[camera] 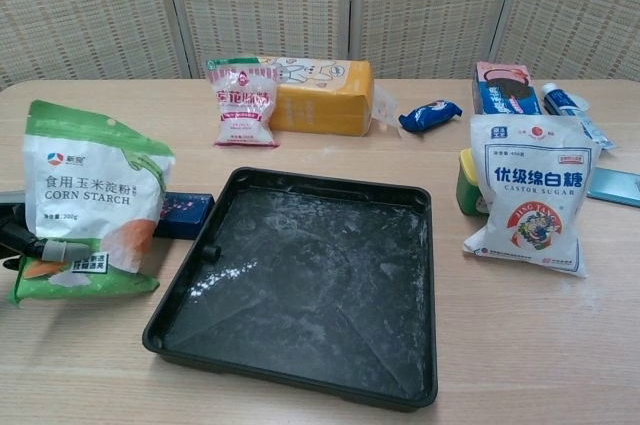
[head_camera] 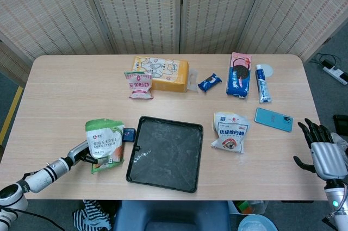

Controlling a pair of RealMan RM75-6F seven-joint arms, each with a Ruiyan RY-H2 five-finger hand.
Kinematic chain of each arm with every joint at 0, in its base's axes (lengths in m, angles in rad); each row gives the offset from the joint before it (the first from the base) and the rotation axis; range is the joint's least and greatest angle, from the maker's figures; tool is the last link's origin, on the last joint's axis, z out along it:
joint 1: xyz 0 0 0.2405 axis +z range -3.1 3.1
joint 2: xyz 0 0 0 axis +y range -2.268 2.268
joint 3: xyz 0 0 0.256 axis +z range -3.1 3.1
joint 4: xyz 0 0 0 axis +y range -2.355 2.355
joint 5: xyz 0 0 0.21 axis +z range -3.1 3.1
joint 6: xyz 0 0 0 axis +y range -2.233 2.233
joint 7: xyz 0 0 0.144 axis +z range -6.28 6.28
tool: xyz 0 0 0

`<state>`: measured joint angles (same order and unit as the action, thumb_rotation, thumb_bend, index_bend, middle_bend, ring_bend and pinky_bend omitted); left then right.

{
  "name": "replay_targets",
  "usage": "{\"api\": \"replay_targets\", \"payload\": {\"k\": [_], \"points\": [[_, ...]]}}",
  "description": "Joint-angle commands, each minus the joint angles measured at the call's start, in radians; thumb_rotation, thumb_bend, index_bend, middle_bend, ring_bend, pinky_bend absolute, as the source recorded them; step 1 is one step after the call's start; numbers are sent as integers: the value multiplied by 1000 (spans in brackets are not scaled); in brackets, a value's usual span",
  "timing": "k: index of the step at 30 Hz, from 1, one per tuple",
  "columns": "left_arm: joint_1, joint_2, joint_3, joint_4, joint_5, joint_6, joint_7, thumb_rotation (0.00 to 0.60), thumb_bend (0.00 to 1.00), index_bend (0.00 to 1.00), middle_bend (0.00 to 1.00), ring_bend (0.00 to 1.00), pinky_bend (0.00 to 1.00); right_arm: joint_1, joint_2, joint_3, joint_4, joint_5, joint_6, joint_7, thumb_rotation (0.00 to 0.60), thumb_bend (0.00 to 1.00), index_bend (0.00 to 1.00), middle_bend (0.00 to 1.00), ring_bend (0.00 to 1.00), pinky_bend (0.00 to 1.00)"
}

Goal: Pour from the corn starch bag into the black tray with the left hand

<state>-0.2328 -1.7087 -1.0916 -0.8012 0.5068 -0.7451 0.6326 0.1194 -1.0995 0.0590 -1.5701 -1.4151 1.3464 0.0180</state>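
Observation:
The corn starch bag (head_camera: 105, 144) (camera: 92, 197), white and green, stands upright on the table just left of the black tray (head_camera: 168, 149) (camera: 320, 265). My left hand (head_camera: 81, 155) (camera: 35, 245) grips the bag's lower left side, one finger lying across its front. A little white powder dusts the tray's floor near its left wall. My right hand (head_camera: 321, 152) hangs off the table's right edge with its fingers spread and nothing in them.
A small blue box (head_camera: 129, 134) (camera: 180, 213) lies between bag and tray. A castor sugar bag (camera: 528, 195) stands right of the tray. A pink bag (camera: 243, 103), yellow box (camera: 320, 95), cookie packs, toothpaste and a phone (head_camera: 273, 119) lie further back.

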Motion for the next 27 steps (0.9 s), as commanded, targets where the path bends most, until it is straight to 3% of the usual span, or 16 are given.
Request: {"api": "replay_targets", "payload": {"k": [1,7,13,18,21,27], "points": [[0,4,3,-5,1,2,-3,600,246,63,76,883,979,0,0,0,0,0,0,0,600,280,0,0,0,0],[12,9,-17,-27,-9,9,16,600,220,0,1,872,963,1,0,0,1,3,-5,-1,600,279,0,0,0,0],[70,49,-75,-155,-3,57,81,600,207,0,0,864,950,-3,3,-1,-4,-4,7,-1,600,279,0,0,0,0],[174,145,-103,-381,56,146,124,600,207,0,0,824,939,-12,6,-2,-8,-13,26,0,600,279,0,0,0,0],[258,198,-131,-559,99,232,152,600,206,0,0,730,904,-11,6,-1,-8,-10,23,0,600,280,0,0,0,0],[431,224,-247,-818,137,325,211,600,206,0,0,538,793,-10,3,-2,-11,-11,22,-9,600,279,0,0,0,0]]}}
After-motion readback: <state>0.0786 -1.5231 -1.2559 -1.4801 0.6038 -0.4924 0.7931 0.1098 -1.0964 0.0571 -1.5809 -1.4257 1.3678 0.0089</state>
